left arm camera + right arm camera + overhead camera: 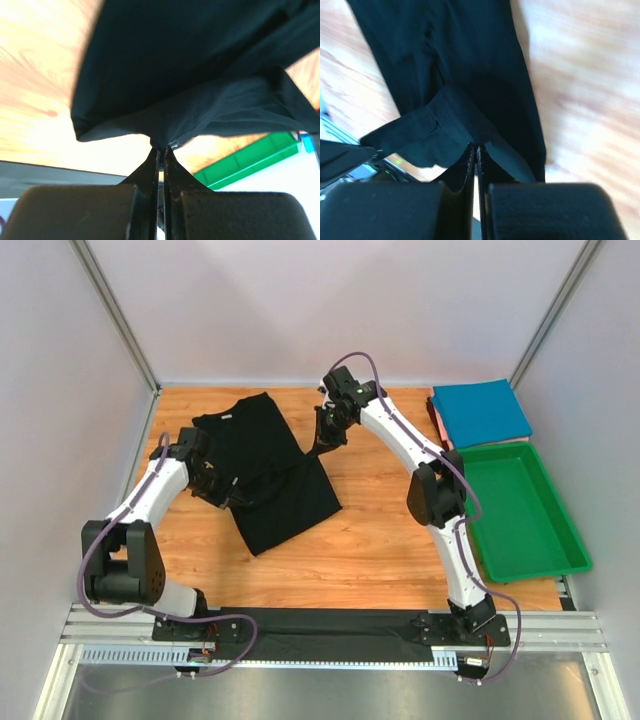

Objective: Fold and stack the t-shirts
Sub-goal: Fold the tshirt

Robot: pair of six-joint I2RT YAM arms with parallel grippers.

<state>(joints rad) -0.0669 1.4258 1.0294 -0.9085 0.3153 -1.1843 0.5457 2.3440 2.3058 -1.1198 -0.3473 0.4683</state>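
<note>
The black t-shirt (270,490), pinched by left jaws at its 9 o'clock edge, right jaws at 2; bare bench (380,550) toward 6

Nothing legible shows in any view: no words, brand, number or sign. The black shirt (262,465) carries a small pale tag (228,416) at its collar, toward the far-left corner of the bench (380,550), but it is too small to read.
</note>
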